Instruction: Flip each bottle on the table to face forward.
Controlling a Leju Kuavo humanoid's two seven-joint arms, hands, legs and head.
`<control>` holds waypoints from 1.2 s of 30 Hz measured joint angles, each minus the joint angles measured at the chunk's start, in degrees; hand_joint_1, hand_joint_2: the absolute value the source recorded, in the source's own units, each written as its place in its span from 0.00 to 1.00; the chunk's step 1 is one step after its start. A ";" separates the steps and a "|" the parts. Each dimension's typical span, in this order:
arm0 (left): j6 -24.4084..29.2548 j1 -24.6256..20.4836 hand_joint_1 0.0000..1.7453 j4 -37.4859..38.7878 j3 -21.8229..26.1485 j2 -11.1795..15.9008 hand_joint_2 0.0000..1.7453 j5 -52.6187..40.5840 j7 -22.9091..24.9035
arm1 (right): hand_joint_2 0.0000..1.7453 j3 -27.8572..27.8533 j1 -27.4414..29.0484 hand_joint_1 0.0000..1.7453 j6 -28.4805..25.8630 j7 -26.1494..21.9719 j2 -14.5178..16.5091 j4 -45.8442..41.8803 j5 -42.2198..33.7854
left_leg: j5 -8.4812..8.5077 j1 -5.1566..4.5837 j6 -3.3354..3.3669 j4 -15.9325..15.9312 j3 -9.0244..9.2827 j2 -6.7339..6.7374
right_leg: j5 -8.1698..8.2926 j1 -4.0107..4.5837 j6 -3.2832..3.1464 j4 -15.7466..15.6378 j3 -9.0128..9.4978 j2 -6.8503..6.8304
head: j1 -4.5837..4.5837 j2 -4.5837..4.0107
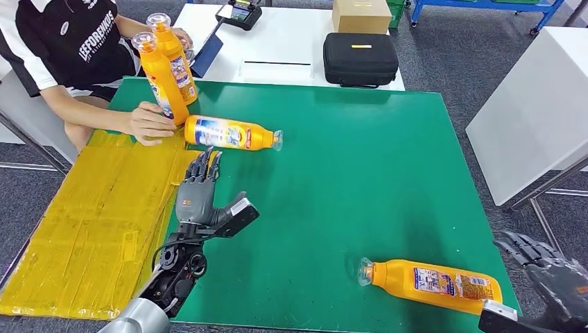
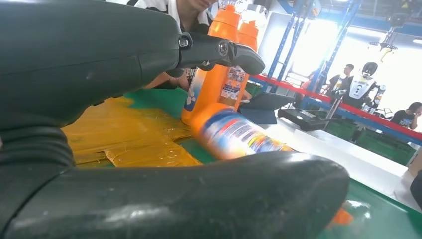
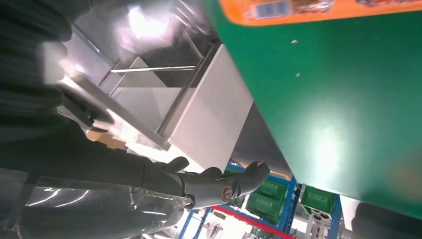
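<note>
- Nearest to my head camera is the left hand (image 1: 201, 198), low at about seven o'clock, fingers stretched flat and close together, thumb out to the side, holding nothing.
- Fingertips stop just short of the far lying bottle (image 1: 232, 132), which rests on the green mat (image 1: 360, 180) at about eleven o'clock, cap pointing to three o'clock. From the left wrist view that bottle (image 2: 239, 134) is blurred and its label unreadable, and my own thumb covers part of it.
- At five o'clock I see the near lying bottle (image 1: 430, 279), cap to nine o'clock, label up. From the right wrist camera I get just a cropped orange strip of it.
- Right hand (image 1: 551, 274) sits off the mat's corner, cut by the frame edge. Fingers look loosely spread and empty, close to that bottle.
- Two upright bottles (image 1: 166, 69) stand together at ten o'clock; a person's hand (image 1: 149, 121) rests at their base, hiding the bottom of the nearer one.
- Yellow taped sheet (image 1: 97, 215) lies along nine o'clock.
</note>
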 joint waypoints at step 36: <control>-1.18 -0.83 0.00 0.03 -1.67 -0.91 0.00 1.80 0.02 | 1.00 19.42 -0.67 0.00 -7.53 10.81 -0.13 16.19 -3.92 | -0.01 -0.01 0.00 0.00 -0.01 -0.03 | -0.03 -0.02 0.04 0.00 0.02 -0.01 | 0.01 0.00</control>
